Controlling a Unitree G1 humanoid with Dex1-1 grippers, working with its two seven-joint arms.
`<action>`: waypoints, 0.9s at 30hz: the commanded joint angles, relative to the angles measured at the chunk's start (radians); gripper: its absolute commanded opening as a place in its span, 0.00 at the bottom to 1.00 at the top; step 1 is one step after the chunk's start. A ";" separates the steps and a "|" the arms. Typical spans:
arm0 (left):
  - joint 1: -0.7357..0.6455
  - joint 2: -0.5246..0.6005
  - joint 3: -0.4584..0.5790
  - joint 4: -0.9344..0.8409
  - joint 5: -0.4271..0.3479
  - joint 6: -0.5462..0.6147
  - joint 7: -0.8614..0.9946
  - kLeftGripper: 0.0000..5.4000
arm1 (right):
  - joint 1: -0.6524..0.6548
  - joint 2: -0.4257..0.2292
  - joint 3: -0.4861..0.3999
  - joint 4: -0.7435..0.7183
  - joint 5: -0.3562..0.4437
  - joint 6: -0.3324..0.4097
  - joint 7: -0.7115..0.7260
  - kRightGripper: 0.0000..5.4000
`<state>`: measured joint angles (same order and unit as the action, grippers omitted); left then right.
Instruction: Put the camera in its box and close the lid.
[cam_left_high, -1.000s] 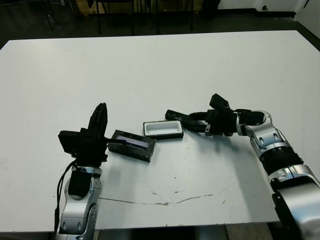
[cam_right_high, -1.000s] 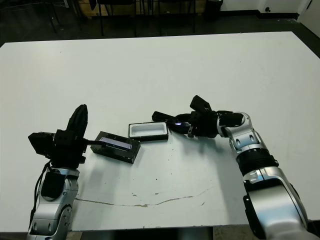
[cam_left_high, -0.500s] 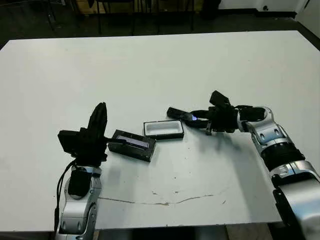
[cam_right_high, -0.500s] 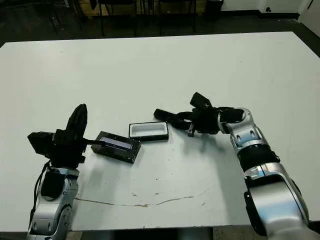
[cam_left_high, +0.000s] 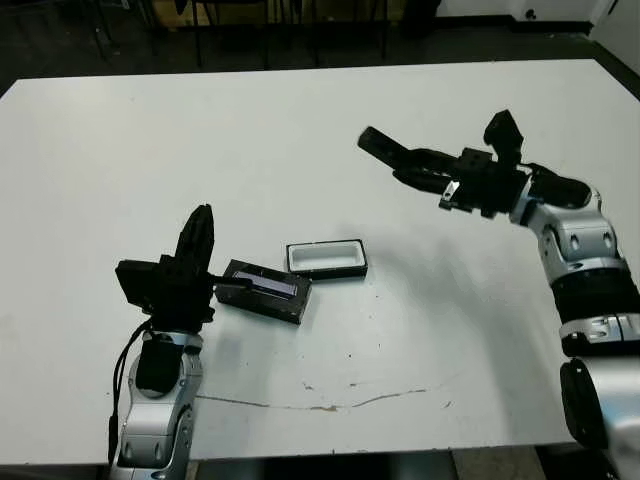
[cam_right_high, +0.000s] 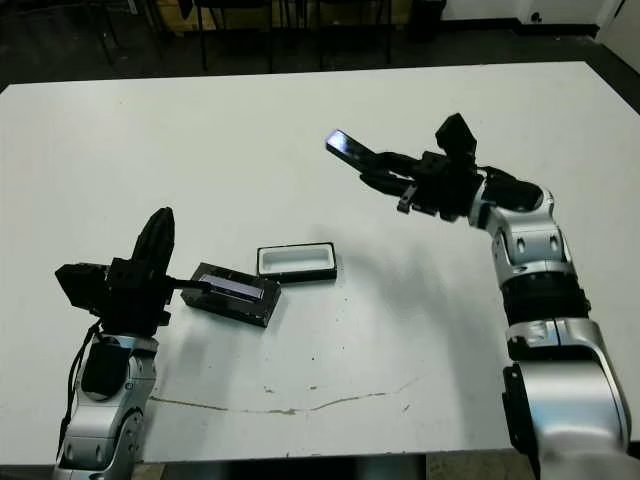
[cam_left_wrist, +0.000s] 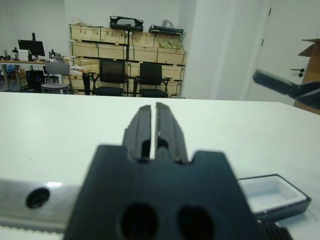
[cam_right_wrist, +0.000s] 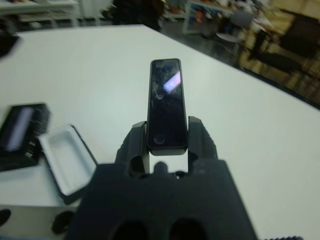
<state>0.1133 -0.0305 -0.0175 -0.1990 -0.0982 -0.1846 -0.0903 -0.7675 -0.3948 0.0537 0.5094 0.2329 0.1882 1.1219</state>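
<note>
1. Since the earlier pictures, the right claw (cam_right_high: 385, 178) has risen from surface level beside the box to well above the surface and farther back, carrying the camera (cam_right_high: 349, 151) with it; box, lid and left arm are unchanged.
2. Nearest: the left claw (cam_left_high: 201, 236) stands at the near left, fingers pointing up and pressed almost together with only a thin slit between them, holding nothing.
3. Just beside it lies the lid (cam_left_high: 264, 290), flat on the white surface (cam_left_high: 300, 130), pale strip upward, turned at a slant.
4. The box (cam_left_high: 326, 258) sits immediately right of the lid, open, white lining showing, nothing inside. Whether box and lid touch at their corners cannot be told.
5. Farther back and to the right, the right claw grips one end of the camera between its fingers; the bar projects beyond the fingertips, glossy face up, in the air and well apart from the box.
</note>
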 joint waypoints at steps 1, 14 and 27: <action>0.008 0.013 0.008 0.013 -0.005 0.012 -0.005 0.00 | -0.057 -0.018 0.075 0.001 -0.017 0.071 0.098 0.10; 0.015 0.012 0.005 0.008 0.015 0.009 0.004 0.00 | -0.153 0.002 0.304 0.003 -0.186 0.023 0.239 0.10; 0.019 0.012 0.005 0.004 0.014 0.011 0.004 0.00 | -0.148 0.007 0.355 0.060 -0.243 0.025 0.258 0.10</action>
<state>0.1165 -0.0307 -0.0152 -0.1988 -0.0946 -0.1875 -0.0893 -0.9131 -0.3882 0.3964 0.5505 0.0040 0.2206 1.3784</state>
